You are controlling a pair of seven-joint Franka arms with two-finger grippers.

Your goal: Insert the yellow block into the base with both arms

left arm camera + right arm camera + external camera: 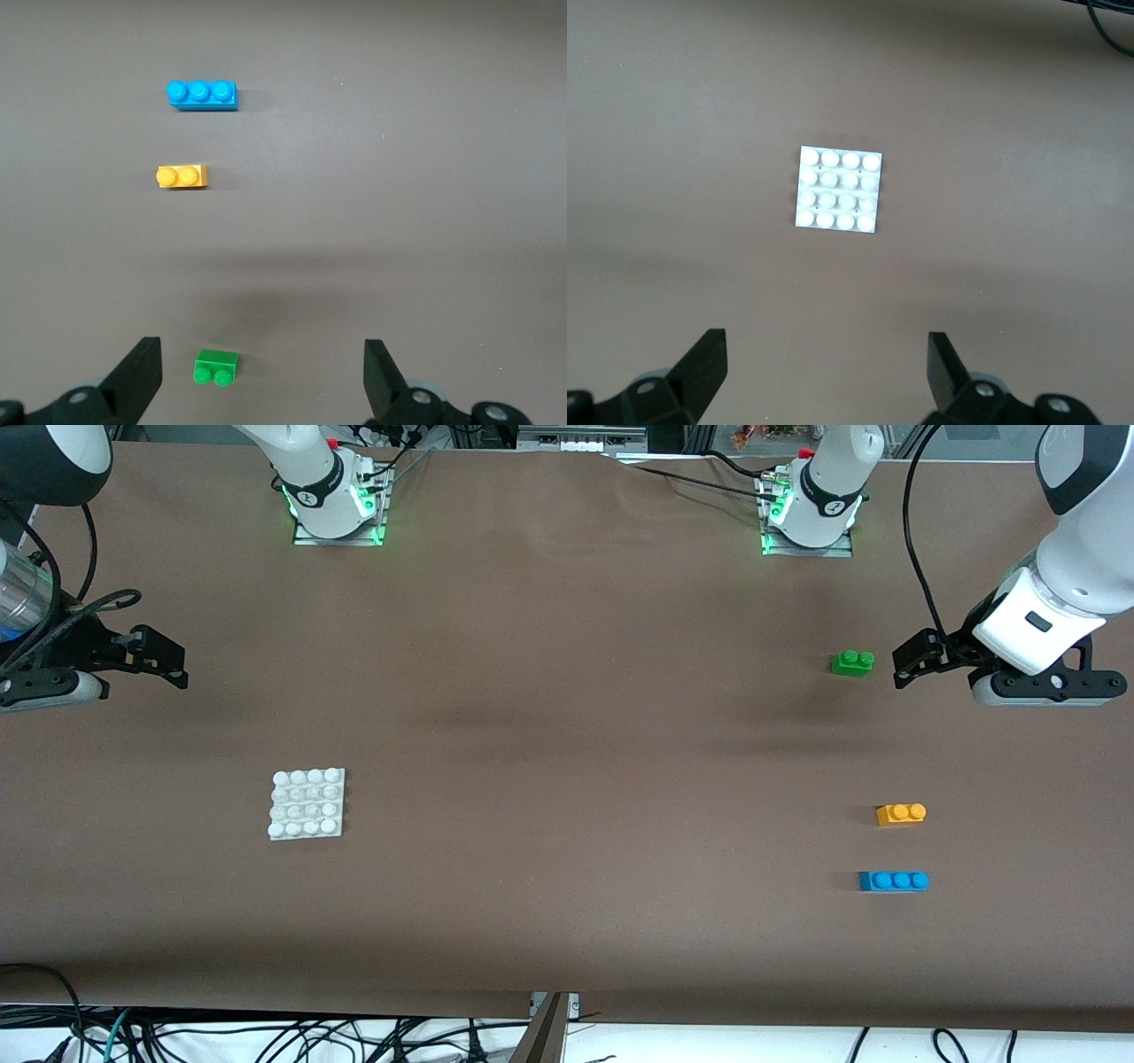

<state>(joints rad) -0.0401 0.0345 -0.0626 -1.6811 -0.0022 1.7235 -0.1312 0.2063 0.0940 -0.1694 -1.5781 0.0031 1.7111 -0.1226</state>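
Front view: the yellow block (901, 814) is seen lying flat on the table (567, 717) toward the left arm's end, between the green brick (852, 662) and the blue brick (893, 881), nearer the front camera than the green one. Its long axis is set along the table's length, parallel to the front edge. The left gripper (905, 664) is held with fingers spread wide and empty, just beside the green brick and above the table, so the yellow block lies from it toward the front edge. The left arm is judged much the nearer. The base (306, 804) sits flat toward the right arm's end, well apart from the bricks. The right gripper (168, 664) is also spread and empty, near that end's edge. Open room is left around block and base.
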